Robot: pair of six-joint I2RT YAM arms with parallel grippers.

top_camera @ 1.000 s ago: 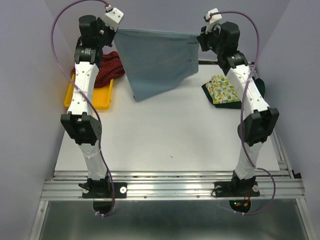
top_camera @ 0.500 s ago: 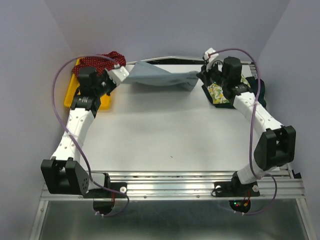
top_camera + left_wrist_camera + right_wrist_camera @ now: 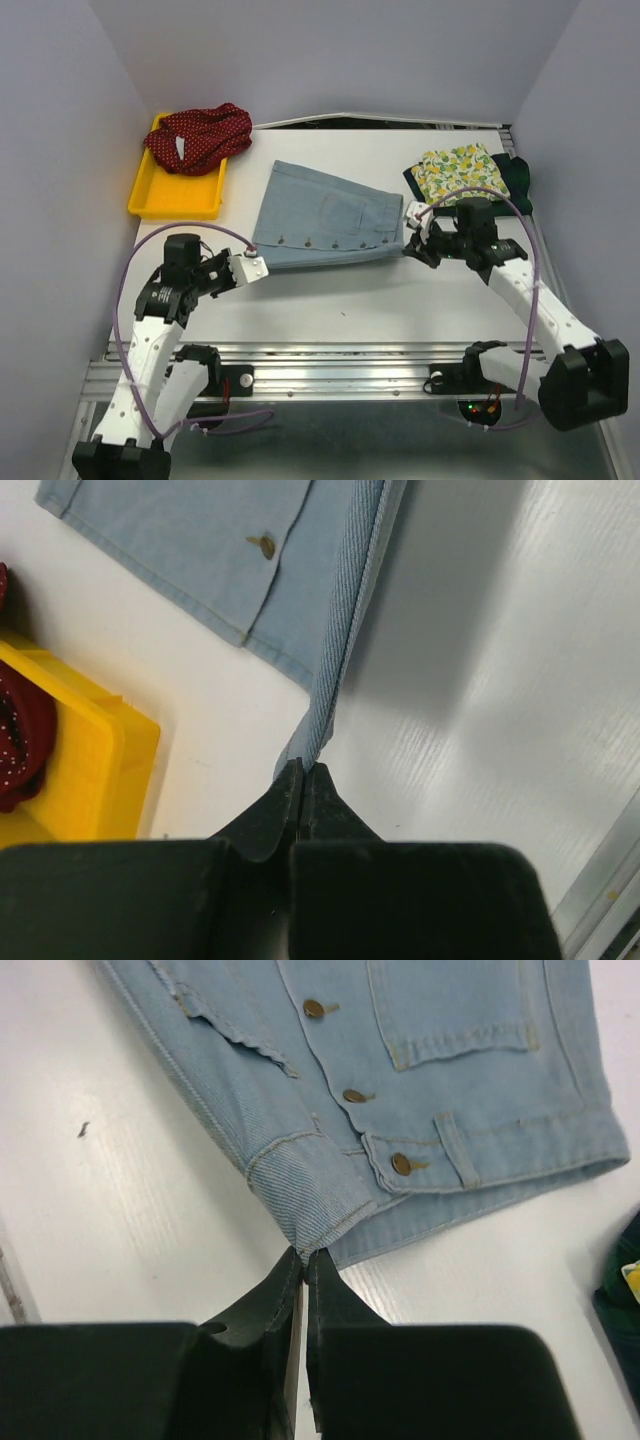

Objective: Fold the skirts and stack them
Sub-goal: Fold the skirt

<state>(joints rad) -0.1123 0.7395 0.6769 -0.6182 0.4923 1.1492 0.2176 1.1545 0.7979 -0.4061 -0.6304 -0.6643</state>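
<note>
The light-blue denim skirt (image 3: pixel 325 228) lies only partly on the white table, buttons and pocket up, its near edge still held in the air. My left gripper (image 3: pixel 256 267) is shut on its near left corner (image 3: pixel 318 720). My right gripper (image 3: pixel 411 243) is shut on its near right waistband corner (image 3: pixel 315 1205). The red white-dotted skirt (image 3: pixel 200 135) lies bunched in the yellow tray (image 3: pixel 176 195). The lemon-print skirt (image 3: pixel 455 172) lies folded on the dark green one (image 3: pixel 516 178) at the right back.
The yellow tray also shows in the left wrist view (image 3: pixel 85 770), left of my fingers. The purple walls close in on both sides. The metal rail (image 3: pixel 340 370) runs along the near table edge.
Both arms have come down and toward the near edge with the denim skirt. It hung stretched in the air a second ago and now its far part lies on the table, its near edge still held up.
</note>
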